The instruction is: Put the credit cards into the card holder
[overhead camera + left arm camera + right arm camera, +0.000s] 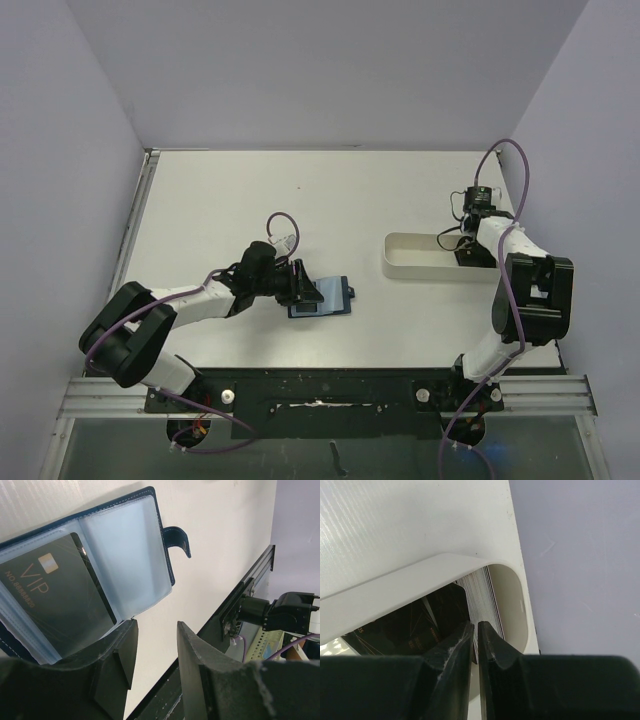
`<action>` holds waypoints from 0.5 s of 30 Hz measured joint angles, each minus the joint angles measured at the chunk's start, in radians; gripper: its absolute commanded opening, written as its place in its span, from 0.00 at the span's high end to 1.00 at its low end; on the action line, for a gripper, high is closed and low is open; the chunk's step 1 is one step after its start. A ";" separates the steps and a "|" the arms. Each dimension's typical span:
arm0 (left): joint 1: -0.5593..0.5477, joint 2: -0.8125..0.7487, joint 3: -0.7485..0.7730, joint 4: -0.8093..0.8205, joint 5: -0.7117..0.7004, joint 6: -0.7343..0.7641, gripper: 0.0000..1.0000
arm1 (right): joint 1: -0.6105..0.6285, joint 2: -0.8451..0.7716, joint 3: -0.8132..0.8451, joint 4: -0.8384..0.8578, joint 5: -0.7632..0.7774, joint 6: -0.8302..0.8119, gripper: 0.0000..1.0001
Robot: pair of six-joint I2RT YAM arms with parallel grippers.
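Note:
The card holder (322, 297) lies open on the white table, navy with pale blue pockets (125, 540). A dark credit card (55, 600) marked VIP sits in its left pocket. My left gripper (305, 285) is open at the holder's near edge (156, 627); bare table shows between its fingers. More credit cards (482, 592) stand on edge as a stack in the white tray (395, 595), with dark ones (420, 625) leaning beside them. My right gripper (468, 250) reaches into the tray (410, 255), its fingers pinched on a thin card edge (475, 626).
The holder's strap tab (179, 537) sticks out to the right. A black and metal rail (320, 385) runs along the table's near edge. Pale walls close in the left, back and right sides. The tray's far end lies close to the right wall.

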 measured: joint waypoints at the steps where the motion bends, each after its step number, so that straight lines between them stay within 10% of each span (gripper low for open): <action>1: 0.000 0.000 0.000 0.000 0.000 0.000 0.64 | 0.000 0.000 0.000 0.000 0.000 0.000 0.93; 15: 0.000 -0.001 0.000 0.000 0.000 0.000 0.63 | 0.060 -0.068 0.030 -0.085 -0.025 0.003 1.00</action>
